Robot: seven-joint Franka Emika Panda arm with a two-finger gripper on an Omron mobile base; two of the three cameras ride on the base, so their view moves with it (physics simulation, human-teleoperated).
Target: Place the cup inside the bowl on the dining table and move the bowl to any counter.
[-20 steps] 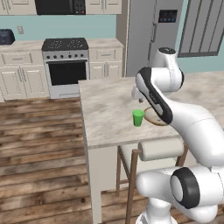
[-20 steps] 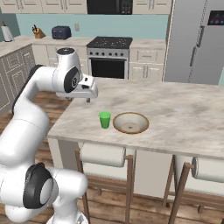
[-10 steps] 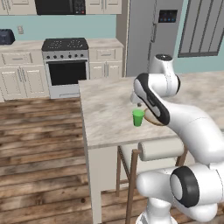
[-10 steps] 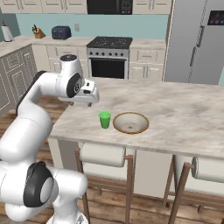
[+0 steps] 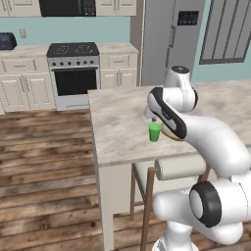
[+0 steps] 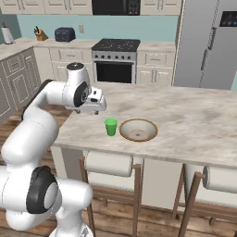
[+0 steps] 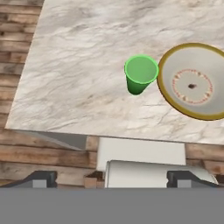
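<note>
Two stools: wooden-legged stools with pale rolled backs (image 6: 109, 163) are tucked under the near edge of the table, the second one (image 6: 220, 179) further along to the right in the right base view.
Table: one large beige marbled stone dining table with white sides (image 6: 199, 115), carrying both task things near its front edge.
Arm: one white arm with dark joints (image 6: 51, 95), bent over the table's left corner; against the pictures of a second ago the hand has swung lower and closer to the cup, while the table and all on it lie just as they did.
Background: one steel stove with a black oven door (image 6: 114, 60) against the back wall, one tall grey refrigerator (image 6: 208, 41) to its right, and one dark toaster (image 6: 65, 34) on the far counter.
Bowl: one wide shallow round bowl with a tan-brown rim and pale cream-grey inside (image 6: 138, 129), sitting flat on the stone, unchanged in place; seen from the hand it lies to the right (image 7: 192, 83).
Cup: one small bright green plain tumbler (image 6: 110, 127), upright on the table just beside the bowl's left rim, apart from it by a sliver, not inside it; also in the left base view (image 5: 155, 132) and the hand view (image 7: 140, 73).
Gripper: one two-finger gripper (image 6: 96, 109), hanging above the table left of the cup and holding nothing; its fingers sit wide apart, touching neither cup nor bowl.
</note>
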